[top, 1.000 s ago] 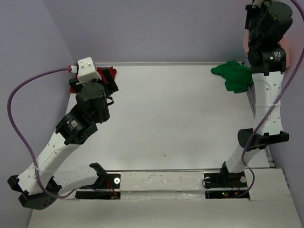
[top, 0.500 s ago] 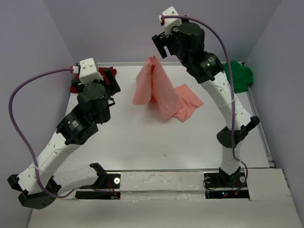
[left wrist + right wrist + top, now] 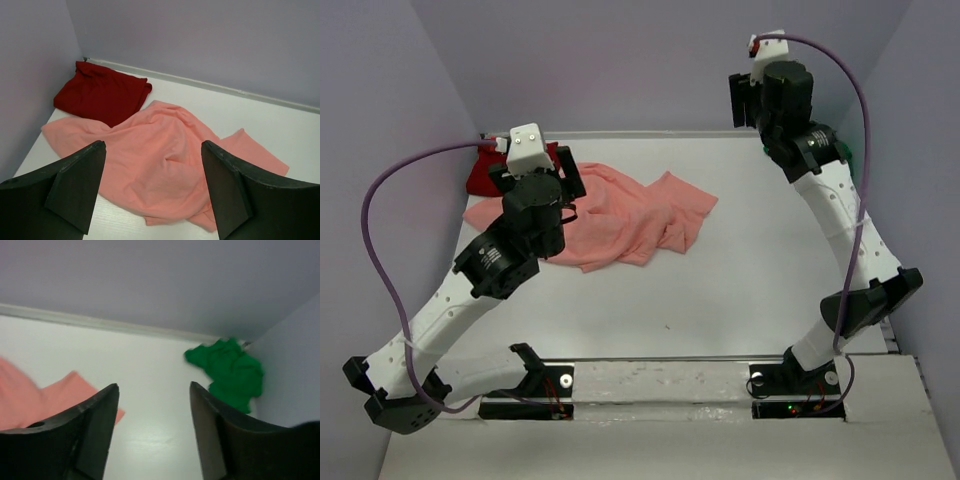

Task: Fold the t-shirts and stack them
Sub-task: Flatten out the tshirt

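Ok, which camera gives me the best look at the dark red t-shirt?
Left wrist: the dark red t-shirt shows whole, folded in the far left corner, beside the salmon-pink shirt. The top view shows only a strip, the left arm covering the rest. The right wrist view misses it.
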You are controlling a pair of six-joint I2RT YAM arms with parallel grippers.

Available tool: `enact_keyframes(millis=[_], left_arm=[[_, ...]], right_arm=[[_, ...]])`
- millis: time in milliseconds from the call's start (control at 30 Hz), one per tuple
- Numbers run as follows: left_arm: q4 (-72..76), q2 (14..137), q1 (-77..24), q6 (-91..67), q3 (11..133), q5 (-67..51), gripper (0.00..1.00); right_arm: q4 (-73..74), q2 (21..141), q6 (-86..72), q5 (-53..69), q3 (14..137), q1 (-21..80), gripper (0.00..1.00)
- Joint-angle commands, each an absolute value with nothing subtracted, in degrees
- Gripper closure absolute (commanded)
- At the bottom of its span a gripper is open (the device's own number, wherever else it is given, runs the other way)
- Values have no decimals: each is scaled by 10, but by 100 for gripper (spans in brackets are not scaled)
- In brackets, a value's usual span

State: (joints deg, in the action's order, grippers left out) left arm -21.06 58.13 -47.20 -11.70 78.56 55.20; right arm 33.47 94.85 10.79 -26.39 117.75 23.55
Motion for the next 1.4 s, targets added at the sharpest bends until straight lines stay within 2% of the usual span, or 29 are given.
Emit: enact_keyframes(millis=[0,33,100,133,200,233,300,333,367,533,700,833,1000,1367], left_arm=[[-200,596,-476,-145,751,520,13],[-199,597,-476,-150,742,512,14],[-195,602,-477,-159,735,497,13],[-193,603,-477,-163,732,493,13],[-189,605,-478,-166,725,484,13],[-185,606,-480,-168,724,483,13],[-183,608,-484,-166,726,480,13],[-183,610,-485,-164,729,482,13],[-182,611,-486,-163,731,483,13],[-182,601,-492,-159,731,489,14],[-183,591,-494,-158,725,491,13],[-187,591,-495,-156,715,495,13],[-184,593,-495,-163,698,494,13],[-176,611,-495,-163,700,482,13]], right_arm=[[331,922,-83,-125,991,228,51],[320,917,-107,-100,957,228,67],[275,904,-150,-27,851,228,79],[257,891,-160,-16,819,228,80],[234,889,-179,-7,775,228,69],[231,899,-176,-5,757,228,57],[235,912,-167,-7,756,228,48],[235,917,-165,-11,756,222,39],[235,918,-168,-15,757,222,36],[232,947,-166,-4,783,195,36],[218,1011,-172,39,813,145,49],[220,1073,-167,74,868,101,52],[225,1110,-157,82,912,96,47],[222,1172,-156,108,944,96,47]])
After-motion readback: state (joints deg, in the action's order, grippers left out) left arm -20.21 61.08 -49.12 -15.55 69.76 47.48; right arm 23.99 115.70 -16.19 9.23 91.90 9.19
